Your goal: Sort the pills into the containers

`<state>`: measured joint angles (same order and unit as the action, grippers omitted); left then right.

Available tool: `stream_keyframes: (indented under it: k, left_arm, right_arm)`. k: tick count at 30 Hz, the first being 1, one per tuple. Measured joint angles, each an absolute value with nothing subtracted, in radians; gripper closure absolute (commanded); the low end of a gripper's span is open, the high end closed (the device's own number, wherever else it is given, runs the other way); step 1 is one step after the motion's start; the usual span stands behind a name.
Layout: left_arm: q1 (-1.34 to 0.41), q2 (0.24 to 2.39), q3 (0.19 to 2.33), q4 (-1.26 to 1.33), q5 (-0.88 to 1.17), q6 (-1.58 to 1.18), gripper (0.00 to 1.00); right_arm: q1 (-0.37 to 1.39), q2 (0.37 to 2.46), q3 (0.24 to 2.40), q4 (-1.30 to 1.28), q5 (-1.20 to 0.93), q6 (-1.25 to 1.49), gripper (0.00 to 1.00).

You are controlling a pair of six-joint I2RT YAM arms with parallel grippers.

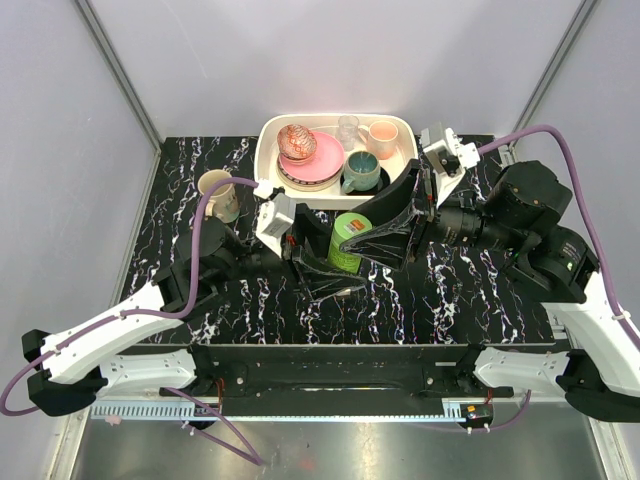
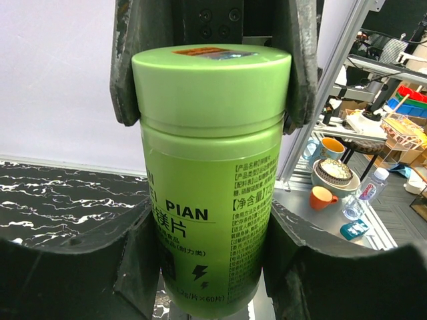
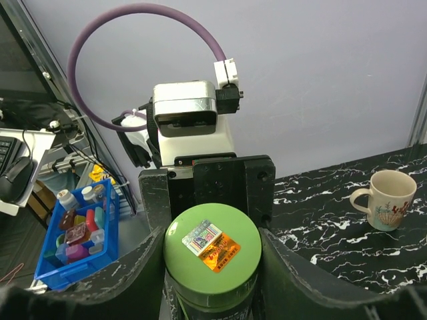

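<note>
The green bottle [image 2: 210,200] label reads "EI PIAN" beside small Chinese print.

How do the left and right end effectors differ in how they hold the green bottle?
The left end effector clamps the lower body of the green bottle; the right end effector clamps its lid. In the top view, the left end effector reaches in from the bottle's left side and the right end effector from its right. Shared: both are shut on the same bottle, fingers on opposite sides of it.
</note>
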<state>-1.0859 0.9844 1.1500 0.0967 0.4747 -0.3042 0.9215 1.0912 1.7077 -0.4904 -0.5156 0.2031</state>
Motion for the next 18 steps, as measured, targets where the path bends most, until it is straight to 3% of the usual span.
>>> stream_keyframes:
  k: [9,16,18]
  left_arm:
    - [-1.090,0.983,1.152,0.042,0.363,-0.262,1.00]
    - [-1.097,1.019,1.240,-0.160,0.001,-0.185,1.00]
    - [-1.100,1.037,1.256,-0.192,-0.117,-0.170,1.00]
  right_arm:
    - [0.922,1.094,1.687,-0.492,-0.435,0.190,0.84]
    - [0.921,1.171,1.696,-0.483,-0.174,0.206,0.86]
    - [0.921,1.215,1.720,-0.490,-0.095,0.223,0.81]
